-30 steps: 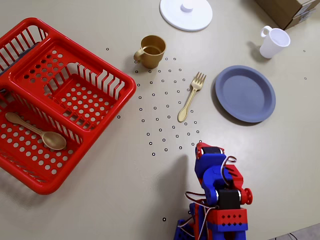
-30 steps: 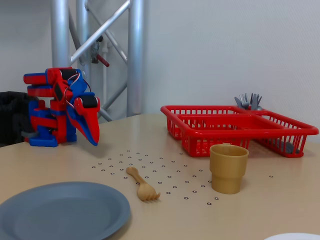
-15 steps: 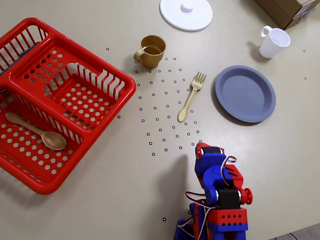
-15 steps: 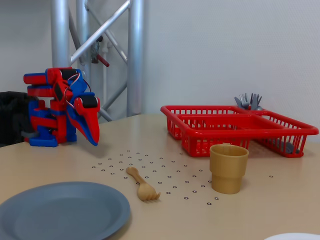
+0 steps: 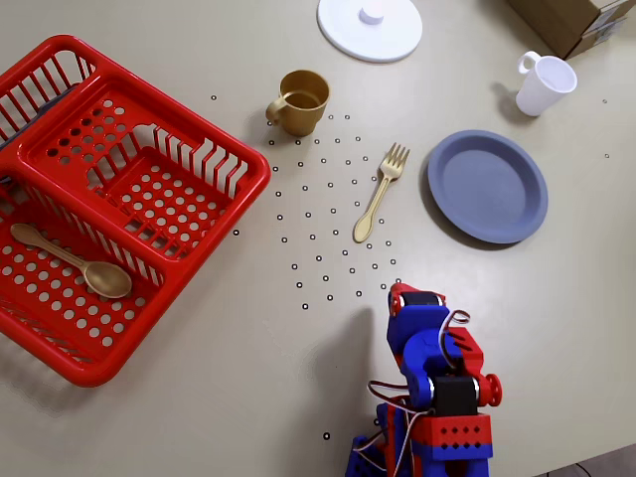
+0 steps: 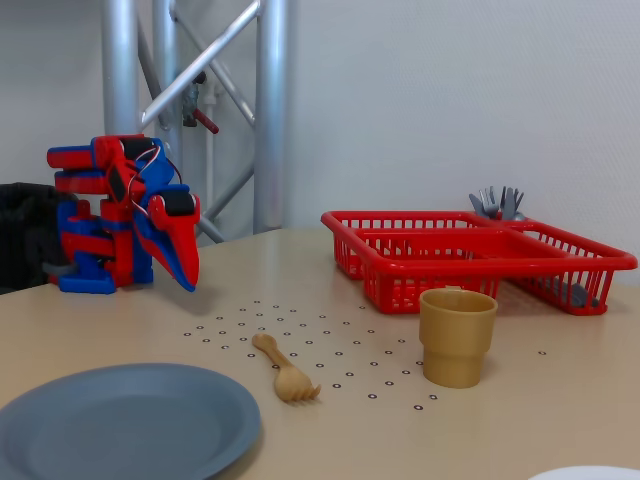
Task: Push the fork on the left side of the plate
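The fork (image 5: 379, 190) lies flat on the bench (image 5: 248, 348), just beside the plate (image 5: 487, 186) toward mid-bench, well apart from the folded arm's hand (image 6: 186, 277), whose fingers are closed together.

We see the fork (image 5: 379, 190), small and gold-tan with four tines, lying flat on the table among printed dot marks, its tines aimed at the far edge in the overhead view and its handle angled back toward the near edge. Just beside it, not touching, on its right there, lies the plate (image 5: 488, 186), round, slate-blue, shallow-rimmed and empty.
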You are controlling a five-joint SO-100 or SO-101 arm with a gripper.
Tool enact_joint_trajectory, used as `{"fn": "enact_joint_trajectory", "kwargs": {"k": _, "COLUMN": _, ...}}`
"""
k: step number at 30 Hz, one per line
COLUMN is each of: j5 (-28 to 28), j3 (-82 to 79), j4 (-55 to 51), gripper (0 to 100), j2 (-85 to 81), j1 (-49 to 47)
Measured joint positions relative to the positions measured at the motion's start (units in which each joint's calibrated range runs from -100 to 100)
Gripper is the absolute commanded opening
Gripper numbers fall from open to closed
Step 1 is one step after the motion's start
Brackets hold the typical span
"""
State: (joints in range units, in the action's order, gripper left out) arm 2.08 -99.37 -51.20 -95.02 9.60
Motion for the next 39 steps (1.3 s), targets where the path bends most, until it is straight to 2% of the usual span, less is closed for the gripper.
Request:
{"fn": "enact_joint_trajectory", "kwargs": {"k": 23, "j5": 0.7, "j3": 0.0, "j4": 0.0, "gripper": 0, "j2": 0.0, "j1": 0.0}}
{"fn": "enact_joint_trajectory", "kwargs": {"k": 28, "j5": 1.4, "j3": 0.6, "j4": 0.0, "gripper": 0, "j2": 0.7, "j1": -3.2}}
{"fn": "enact_joint_trajectory", "kwargs": {"k": 31, "j5": 1.4, "j3": 3.8, "j4": 0.0, "gripper": 0, "j2": 8.7, "j1": -5.6}}
{"fn": "enact_joint_trajectory", "kwargs": {"k": 39, "j5": 1.1, "j3": 27.9, "j4": 0.0, "gripper": 0, "j2": 32.8, "j1": -8.8}}
